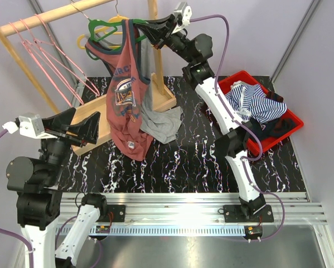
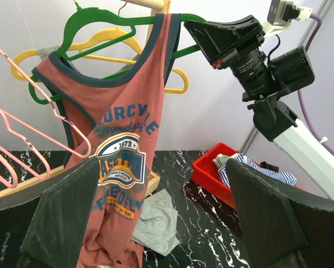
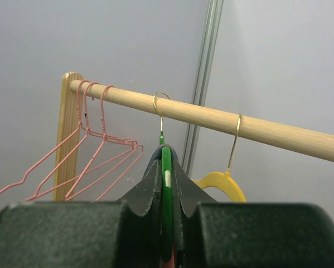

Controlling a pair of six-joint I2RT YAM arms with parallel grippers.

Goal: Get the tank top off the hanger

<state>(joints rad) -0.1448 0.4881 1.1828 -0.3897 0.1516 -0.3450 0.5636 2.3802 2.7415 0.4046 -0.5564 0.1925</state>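
Note:
A red tank top (image 1: pixel 125 92) with dark blue trim and a printed badge hangs from a green hanger (image 1: pixel 102 29) on the wooden rail; its hem reaches the table. My right gripper (image 1: pixel 143 29) is shut on the hanger's right arm, where the right strap lies over it. In the right wrist view the pads (image 3: pixel 150 192) pinch the green hanger (image 3: pixel 166 167), with dark trim wrapped round it. My left gripper (image 1: pixel 80 125) is open and empty, left of the shirt's lower half. In the left wrist view its fingers (image 2: pixel 63 218) frame the tank top (image 2: pixel 122 145).
A yellow hanger (image 1: pixel 114 22) and pink wire hangers (image 1: pixel 49 61) hang on the wooden rack (image 1: pixel 55 12). A grey garment (image 1: pixel 162 124) lies on the black marbled table by the rack's base. A red bin (image 1: pixel 286 125) with striped clothes stands at the right.

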